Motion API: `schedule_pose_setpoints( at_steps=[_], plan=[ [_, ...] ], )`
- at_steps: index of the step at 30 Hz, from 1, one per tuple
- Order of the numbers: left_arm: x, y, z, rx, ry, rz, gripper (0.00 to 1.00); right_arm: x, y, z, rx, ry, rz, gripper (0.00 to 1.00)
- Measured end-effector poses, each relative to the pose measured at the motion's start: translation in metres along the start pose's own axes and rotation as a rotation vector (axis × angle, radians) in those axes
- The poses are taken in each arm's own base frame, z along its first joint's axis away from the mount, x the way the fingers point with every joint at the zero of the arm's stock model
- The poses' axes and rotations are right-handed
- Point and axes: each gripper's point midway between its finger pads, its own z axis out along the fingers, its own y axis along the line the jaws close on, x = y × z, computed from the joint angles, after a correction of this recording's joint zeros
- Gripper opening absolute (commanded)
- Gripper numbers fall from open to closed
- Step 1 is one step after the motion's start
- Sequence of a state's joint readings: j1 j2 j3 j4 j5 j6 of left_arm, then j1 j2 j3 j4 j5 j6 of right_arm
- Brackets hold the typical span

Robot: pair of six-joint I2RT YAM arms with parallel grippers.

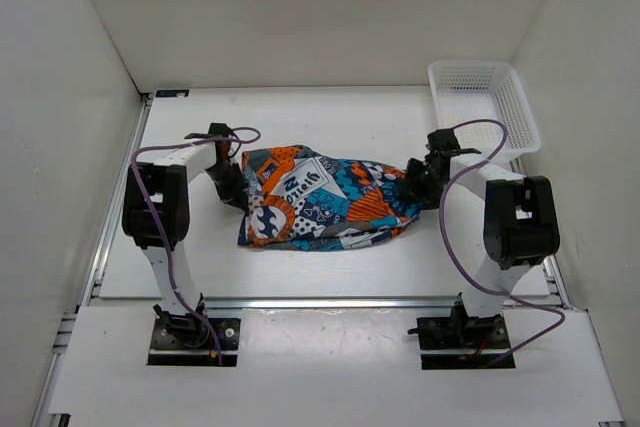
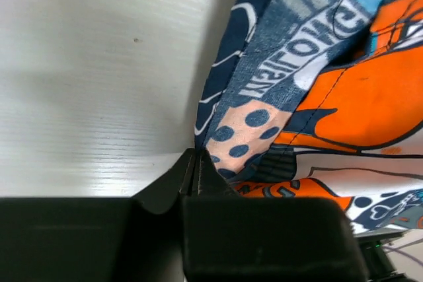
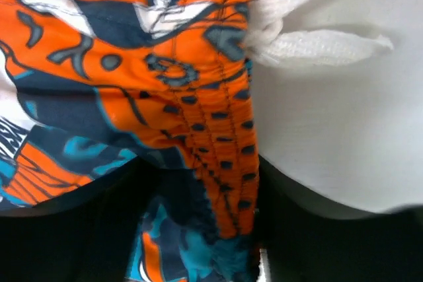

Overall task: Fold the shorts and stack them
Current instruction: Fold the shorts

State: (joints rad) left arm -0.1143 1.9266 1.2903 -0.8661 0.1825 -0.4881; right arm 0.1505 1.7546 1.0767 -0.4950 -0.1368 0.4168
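A white table [image 1: 330, 267] with a faint streaked grain and one small dark speck [image 2: 137, 39] sits inside a box of plain white walls [image 1: 300, 17], with bare metal rails [image 1: 118, 197] along its left and near edges and a white plastic mesh basket [image 1: 484, 97] in the far right corner. The soft patchwork shorts in orange, teal, navy and white [image 1: 325, 199] lie bunched lengthwise at the middle of the table, stretched between the two arms. The left pincer [image 1: 232, 187] is closed tight on the left edge of the cloth, its black tips meeting at the navy hem. The right pincer [image 1: 418, 185] is closing on the orange stitched waistband [image 3: 218, 130], just below a white knotted drawstring [image 3: 310, 44]. White block lettering runs along a blue-grey band [image 2: 291, 57] of the print — it lies upside down and I cannot read it surely — and a white patch [image 1: 300, 179] carries navy letters too small to make out.
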Motion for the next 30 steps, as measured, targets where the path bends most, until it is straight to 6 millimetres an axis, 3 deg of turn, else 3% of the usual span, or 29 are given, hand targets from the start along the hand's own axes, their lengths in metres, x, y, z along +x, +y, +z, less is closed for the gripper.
schedule_pose_setpoints(
  at_steps=[1,2,4,5,8,12,13,14,15,16,17,18,20,22,23,24,25,27,28,30],
  plan=[
    [-0.001,0.0,0.0,0.002,-0.003,0.0,0.1,0.0,0.0,0.002,-0.005,-0.005,-0.001,0.57],
    [-0.002,0.001,0.0,0.003,-0.005,-0.003,0.1,0.002,0.0,0.003,-0.011,-0.001,0.003,0.42],
    [-0.005,0.004,-0.001,0.004,-0.01,-0.014,0.1,0.004,0.0,0.005,-0.016,0.002,0.009,0.29],
    [-0.007,0.006,-0.001,0.004,-0.012,-0.022,0.1,0.006,0.0,0.006,-0.019,0.008,0.014,0.17],
    [-0.01,0.011,-0.002,0.004,-0.018,-0.04,0.1,0.007,0.002,0.007,-0.031,0.009,0.024,0.05],
    [-0.012,0.017,-0.004,0.005,-0.025,-0.056,0.1,0.007,0.003,0.007,-0.038,0.009,0.029,0.02],
    [-0.011,0.018,-0.005,0.006,-0.025,-0.059,0.11,0.007,0.003,0.007,-0.038,0.008,0.028,0.05],
    [-0.01,0.019,-0.006,0.007,-0.023,-0.061,0.18,0.007,0.004,0.007,-0.039,0.008,0.028,0.14],
    [-0.01,0.019,-0.007,0.012,-0.023,-0.061,0.25,0.007,0.004,0.007,-0.04,0.009,0.026,0.38],
    [-0.01,0.019,-0.009,0.019,-0.025,-0.057,0.43,0.007,0.004,0.007,-0.04,0.009,0.029,0.48],
    [-0.011,0.019,-0.011,0.026,-0.029,-0.055,0.54,0.008,0.005,0.007,-0.043,0.012,0.025,0.59],
    [-0.012,0.018,-0.015,0.036,-0.036,-0.054,0.68,0.008,0.009,0.006,-0.053,0.011,0.022,0.76],
    [-0.014,0.017,-0.025,0.051,-0.059,-0.047,0.87,0.005,0.013,0.002,-0.059,-0.009,0.0,0.78],
    [-0.018,0.016,-0.036,0.065,-0.094,-0.047,0.89,0.008,0.014,0.001,-0.052,-0.007,-0.014,0.82],
    [-0.021,0.017,-0.041,0.07,-0.107,-0.052,0.83,0.008,0.014,0.001,-0.048,-0.01,-0.018,0.82],
    [-0.022,0.016,-0.043,0.074,-0.115,-0.055,0.56,0.008,0.014,0.001,-0.047,-0.01,-0.019,0.82],
    [-0.025,0.017,-0.044,0.075,-0.121,-0.067,0.39,0.009,0.014,0.001,-0.048,-0.009,-0.019,0.8],
    [-0.027,0.021,-0.04,0.07,-0.114,-0.077,0.16,0.01,0.015,0.001,-0.052,-0.006,-0.018,0.77],
    [-0.026,0.023,-0.035,0.065,-0.099,-0.082,0.1,0.011,0.015,0.002,-0.055,-0.006,-0.018,0.72],
    [-0.025,0.027,-0.022,0.057,-0.062,-0.098,0.1,0.013,0.016,0.002,-0.058,-0.002,-0.014,0.62]
  ],
)
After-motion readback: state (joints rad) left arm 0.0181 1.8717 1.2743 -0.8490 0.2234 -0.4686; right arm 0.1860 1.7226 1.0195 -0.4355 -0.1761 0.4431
